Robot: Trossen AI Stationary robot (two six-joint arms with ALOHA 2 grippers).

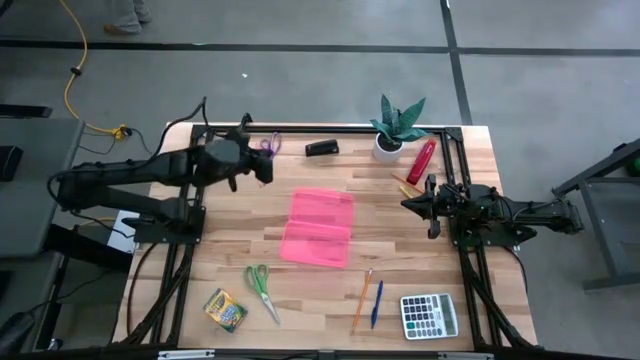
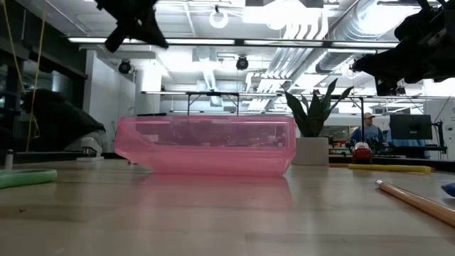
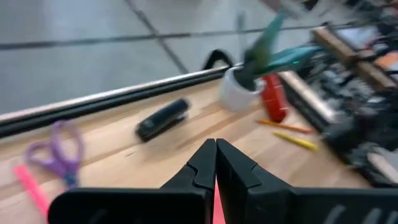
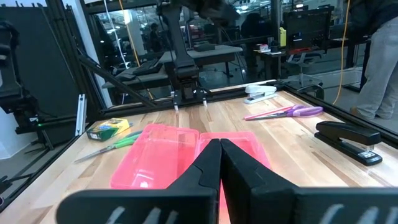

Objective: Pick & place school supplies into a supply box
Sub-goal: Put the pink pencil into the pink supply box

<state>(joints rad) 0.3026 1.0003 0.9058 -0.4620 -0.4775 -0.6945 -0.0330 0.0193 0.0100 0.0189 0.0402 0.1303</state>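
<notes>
Two halves of the pink translucent supply box (image 1: 320, 227) are lying open and flat at the middle of the surface (image 1: 230, 260); we are seeing nothing inside it. Green-handled scissors (image 1: 262, 289) are lying near its front left corner, an orange pencil (image 1: 362, 300) and blue pen (image 1: 376, 304) near its front right. Purple-handled scissors (image 1: 268, 143) are sitting at the back beside the left gripper (image 3: 215, 163), fingers together. Our right gripper (image 4: 220, 163), also pressed together, is hovering right of the box, near a calculator (image 1: 429, 316), plant pot (image 1: 390, 145) and stapler (image 1: 321, 148).
</notes>
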